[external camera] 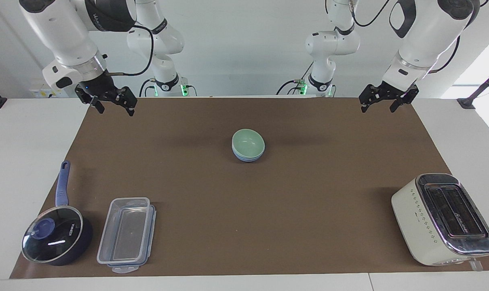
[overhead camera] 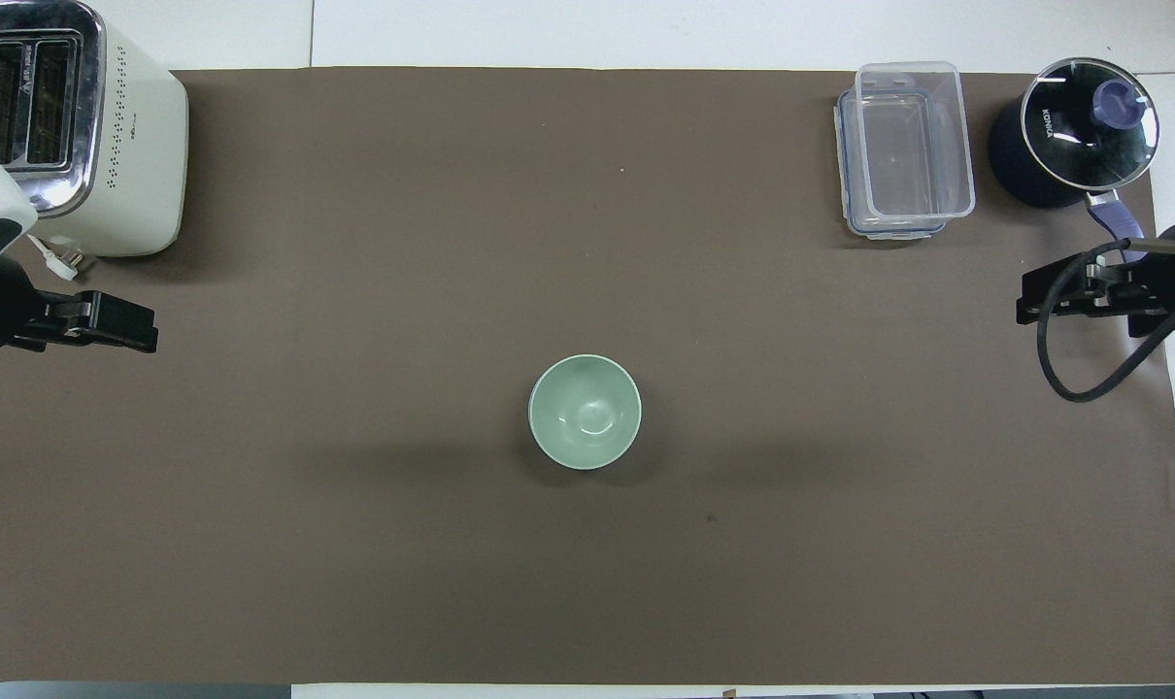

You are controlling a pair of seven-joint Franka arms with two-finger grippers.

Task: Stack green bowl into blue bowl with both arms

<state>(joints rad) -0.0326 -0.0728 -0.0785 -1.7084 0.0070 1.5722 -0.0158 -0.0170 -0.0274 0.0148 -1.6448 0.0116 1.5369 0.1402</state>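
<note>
Black and empty, the left claw (external camera: 378, 104) hangs with fingers spread over the brown surface (external camera: 309, 194) at the left arm's end, and the right claw (external camera: 112, 106), likewise spread and holding nothing, hangs over the right arm's end. Mid-surface, the green bowl (external camera: 248, 143) sits nested in the blue bowl (external camera: 245, 158). Farthest from the robots stand a toaster (external camera: 444, 218) toward the left arm's end, and a clear container (external camera: 127, 234) beside a lidded saucepan (external camera: 56, 238) toward the right arm's end.
</note>
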